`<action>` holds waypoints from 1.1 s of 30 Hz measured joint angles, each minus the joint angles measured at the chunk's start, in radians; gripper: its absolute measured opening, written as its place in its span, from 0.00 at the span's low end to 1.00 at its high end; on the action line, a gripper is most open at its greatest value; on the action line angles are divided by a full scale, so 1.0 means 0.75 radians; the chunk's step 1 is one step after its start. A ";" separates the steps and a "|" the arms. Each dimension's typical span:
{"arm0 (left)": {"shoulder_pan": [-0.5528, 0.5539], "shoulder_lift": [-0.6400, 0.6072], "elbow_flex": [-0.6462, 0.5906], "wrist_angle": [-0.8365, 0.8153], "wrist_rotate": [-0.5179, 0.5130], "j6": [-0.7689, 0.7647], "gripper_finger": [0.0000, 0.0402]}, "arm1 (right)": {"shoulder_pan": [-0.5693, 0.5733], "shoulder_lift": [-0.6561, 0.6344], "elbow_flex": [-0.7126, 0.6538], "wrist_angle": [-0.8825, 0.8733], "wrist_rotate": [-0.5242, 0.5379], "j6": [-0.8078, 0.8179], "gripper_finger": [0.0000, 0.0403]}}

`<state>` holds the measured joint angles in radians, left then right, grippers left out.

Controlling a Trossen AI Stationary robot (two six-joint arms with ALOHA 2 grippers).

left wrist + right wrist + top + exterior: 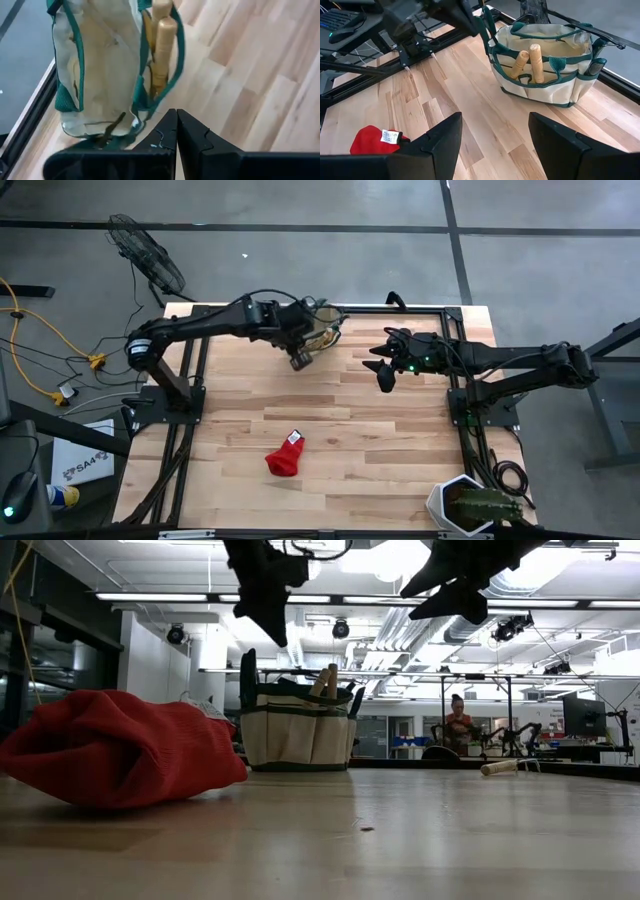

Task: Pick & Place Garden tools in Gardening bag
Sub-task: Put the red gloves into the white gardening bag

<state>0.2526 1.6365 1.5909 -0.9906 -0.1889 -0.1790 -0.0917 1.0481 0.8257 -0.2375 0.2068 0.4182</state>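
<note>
The gardening bag [326, 326], tan canvas with green trim, stands on its base at the table's far middle. Two wooden tool handles [530, 62] stick up out of it. My left gripper [300, 361] hangs shut in the air just in front of the bag [95, 75], above its height in the low view, its fingertips [176, 125] empty. My right gripper [385, 376] hovers open to the right of the bag [545, 65] with nothing between its fingers [447, 137]. A red fabric piece [285, 455] lies on the table near the middle front.
A spiky green plant in a white hexagonal pot [468, 506] stands at the near right corner. A dark metal frame [455, 395] runs along the table's sides. A wooden-handled tool [500, 767] lies at the far right. Bare wood lies between the red fabric [120, 745] and the bag [298, 730].
</note>
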 joint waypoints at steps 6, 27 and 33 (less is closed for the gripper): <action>-0.096 -0.033 0.001 -0.104 -0.036 -0.101 0.00 | 0.000 0.000 0.000 0.001 0.000 -0.004 0.55; -0.405 -0.045 -0.015 -0.410 -0.107 -0.468 0.01 | 0.000 0.000 0.000 -0.001 -0.006 0.032 0.55; -0.476 -0.044 -0.119 -0.419 -0.105 -0.556 0.05 | 0.000 0.000 0.000 -0.001 -0.006 0.080 0.55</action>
<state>-0.1044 1.6032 1.5017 -1.3046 -0.2674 -0.5958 -0.0917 1.0481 0.8257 -0.2382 0.2021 0.4780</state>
